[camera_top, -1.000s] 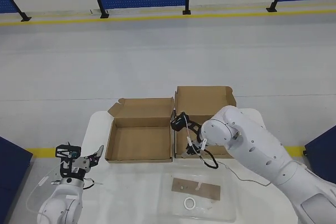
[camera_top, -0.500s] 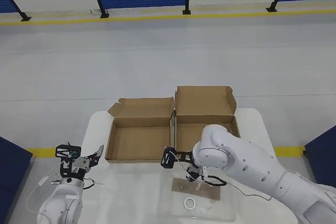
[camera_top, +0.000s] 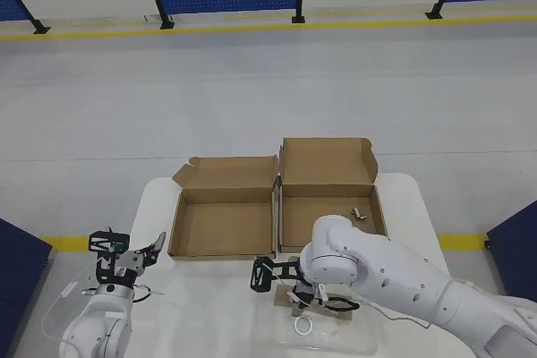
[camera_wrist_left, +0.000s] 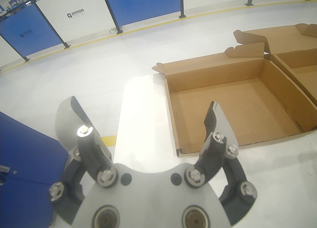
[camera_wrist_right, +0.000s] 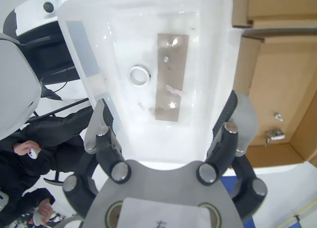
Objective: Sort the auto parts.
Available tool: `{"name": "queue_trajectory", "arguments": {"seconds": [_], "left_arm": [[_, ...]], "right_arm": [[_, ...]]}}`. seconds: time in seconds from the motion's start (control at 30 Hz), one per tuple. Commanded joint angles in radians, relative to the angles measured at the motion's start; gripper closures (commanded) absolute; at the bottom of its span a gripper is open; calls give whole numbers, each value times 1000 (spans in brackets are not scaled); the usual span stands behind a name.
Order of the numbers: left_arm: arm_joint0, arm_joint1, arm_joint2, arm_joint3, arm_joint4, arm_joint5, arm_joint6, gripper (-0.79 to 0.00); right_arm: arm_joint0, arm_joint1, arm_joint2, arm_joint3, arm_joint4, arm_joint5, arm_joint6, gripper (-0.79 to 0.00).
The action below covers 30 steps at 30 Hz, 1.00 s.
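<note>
Evidently the sorting is only just getting under way. Two small metal pieces, a bracket-like clip [camera_wrist_right: 275, 135] and a short bolt [camera_wrist_right: 277, 116], are lying near each other by a corner of the right cardboard box [camera_wrist_right: 272, 65]. They look like the only parts placed so far. Just beside it, the left cardboard box [camera_wrist_left: 213, 75] is standing with its lid folded back, and I am seeing nothing on its floor.

Most of the work seems to be waiting in the clear plastic tray [camera_wrist_right: 74, 48] at the near side of the white table [camera_top: 206, 286]. A white ring [camera_wrist_right: 139, 75] is lying on the tray's bottom, just beside a flat grey plate [camera_wrist_right: 171, 77]. A small round fastener [camera_wrist_right: 166, 59] and a pale sliver [camera_wrist_right: 175, 91] are resting on that plate; what the sliver is, I cannot tell.

The right gripper [camera_wrist_right: 168, 112] is hanging over the tray with its fingers spread wide and nothing between them, so I am judging that it is between picks rather than carrying anything. The left gripper [camera_wrist_left: 143, 110] is likewise standing wide apart and empty, off the table's near left side, pointing toward the left box and well apart from the tray.

By my reckoning, the ring, the plate and the small bits are all waiting to be lifted out and dropped into their boxes.
</note>
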Motion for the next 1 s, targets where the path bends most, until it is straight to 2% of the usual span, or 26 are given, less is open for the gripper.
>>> {"name": "queue_trajectory", "arguments": {"seconds": [0.0,0.33,0.63,0.8,0.97], "left_arm": [[0,0,0,0,0,0,0,-785],[0,0,0,0,0,0,0,-785],[0,0,0,0,0,0,0,-785],[0,0,0,0,0,0,0,-785],[0,0,0,0,0,0,0,-785]], "right_arm": [[11,-6,-32,6,6,-4,-4,-785],[9,-51,-102,109,8,-38,-54,-785],[10,-53,-104,114,8,-39,-56,-785],[-11,-61,-113,149,-34,-39,-113,-785],[-23,-72,-108,181,-97,10,-178,-785]]}}
